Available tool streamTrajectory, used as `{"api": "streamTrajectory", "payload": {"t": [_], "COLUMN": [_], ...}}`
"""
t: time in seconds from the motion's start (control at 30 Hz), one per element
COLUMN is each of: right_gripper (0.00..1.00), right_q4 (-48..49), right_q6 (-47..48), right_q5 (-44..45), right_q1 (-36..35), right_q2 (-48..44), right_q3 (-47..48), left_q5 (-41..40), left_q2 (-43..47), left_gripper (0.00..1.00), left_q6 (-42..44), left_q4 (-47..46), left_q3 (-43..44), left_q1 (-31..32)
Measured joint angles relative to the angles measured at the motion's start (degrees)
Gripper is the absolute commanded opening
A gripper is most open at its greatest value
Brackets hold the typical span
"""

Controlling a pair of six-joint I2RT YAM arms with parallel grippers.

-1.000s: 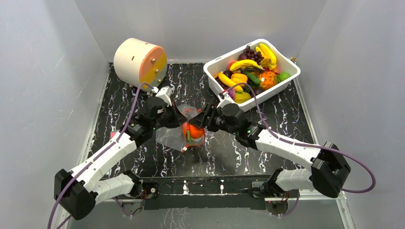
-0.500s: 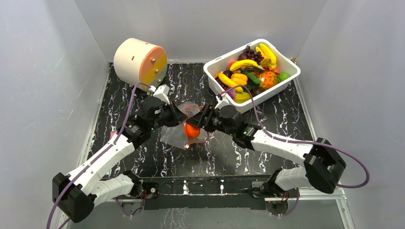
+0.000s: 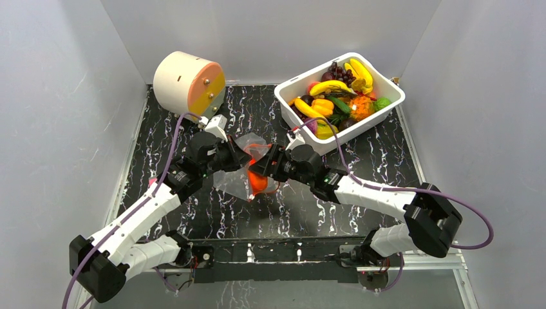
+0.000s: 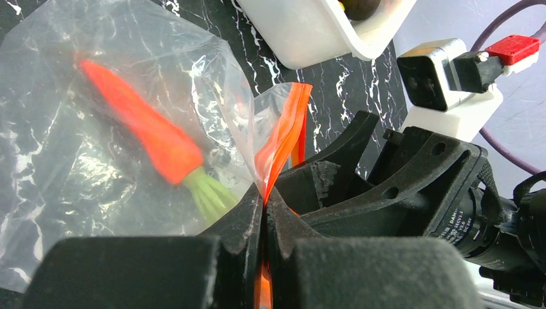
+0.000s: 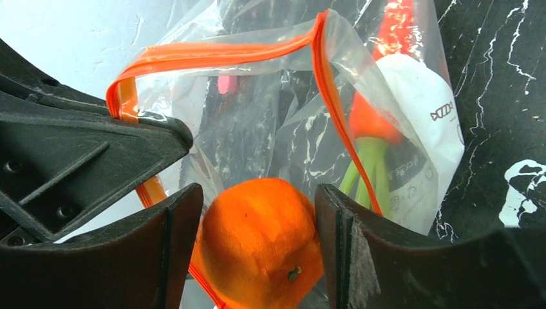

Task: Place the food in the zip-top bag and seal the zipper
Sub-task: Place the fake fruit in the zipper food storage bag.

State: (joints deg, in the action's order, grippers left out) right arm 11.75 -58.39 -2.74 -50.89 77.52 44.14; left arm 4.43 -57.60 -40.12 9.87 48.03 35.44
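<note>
From above, the clear, crinkly bag (image 3: pixel 232 183) is held between the two claws over the dark tabletop (image 3: pixel 302 212). The left claw (image 3: pixel 241 158) is at its rim, and the right claw (image 3: pixel 261 171) carries an orange (image 3: pixel 257 183) at its mouth. Compared with a second ago, the right claw sits further left, nearer the left one, and less of the orange shows. In the left wrist view, the left claw is pressed together on the orange-red zipper (image 4: pixel 283 132), and a carrot (image 4: pixel 145 132) lies inside the bag. In the right wrist view, the right claw pinches the orange from both sides, just at the open zipper loop, with the carrot beyond.
</note>
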Motion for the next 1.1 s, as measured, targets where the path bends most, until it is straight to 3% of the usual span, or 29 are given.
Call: {"api": "streamTrajectory", "payload": {"t": [0.3,0.87,1.1], "right_gripper": [0.7,0.53,0.53], "right_q4": [-2.58,-4.26,-4.44], "right_q6": [2.08,4.04,4.85], "right_q5": [0.22,0.15,0.24], "right_q1": [-0.02,-0.02,-0.02], "right_q2": [0.0,-0.04,-0.15], "right_q3": [0.74,1.84,1.86], "left_q5": [-0.5,-0.61,-1.01], "left_q2": [0.31,0.46,1.27], "left_gripper": [0.0,0.0,0.0], "left_q6": [0.04,0.04,0.5], "left_q4": [-0.02,0.0,0.07], "left_q3": [-0.04,-0.04,-0.04], "left_q1": [0.0,0.0,0.0]}}
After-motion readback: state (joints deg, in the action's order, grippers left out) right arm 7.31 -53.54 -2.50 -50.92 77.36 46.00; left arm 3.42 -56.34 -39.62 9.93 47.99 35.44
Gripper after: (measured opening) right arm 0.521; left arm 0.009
